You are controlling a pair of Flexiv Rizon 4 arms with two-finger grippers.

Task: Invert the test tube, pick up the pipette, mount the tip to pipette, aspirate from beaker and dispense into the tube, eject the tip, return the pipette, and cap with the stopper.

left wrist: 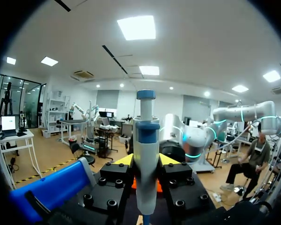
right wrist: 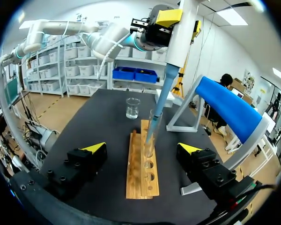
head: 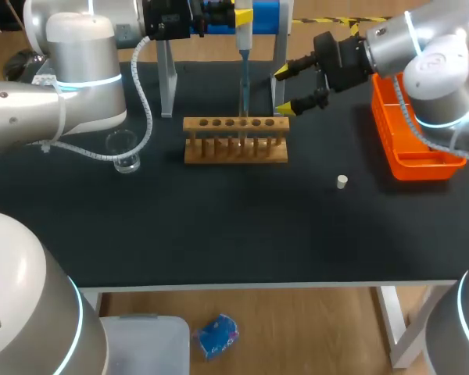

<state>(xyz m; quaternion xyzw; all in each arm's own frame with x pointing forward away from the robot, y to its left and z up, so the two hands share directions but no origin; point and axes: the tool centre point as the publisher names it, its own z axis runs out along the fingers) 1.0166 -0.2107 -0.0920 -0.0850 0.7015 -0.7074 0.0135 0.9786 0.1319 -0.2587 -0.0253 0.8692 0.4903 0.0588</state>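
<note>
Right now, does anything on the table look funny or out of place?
Nothing looks spilled or broken. The only loose thing is the stopper, lying alone on the table, away from the rack. The beaker stands upright, and the pipette points down into a tube.

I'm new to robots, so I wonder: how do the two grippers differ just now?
The left gripper is shut on the pipette, holding it upright over the rack; the right gripper is open and empty. The left sits high above the rack, the right lower, facing its end. Both have yellow tips.
</note>
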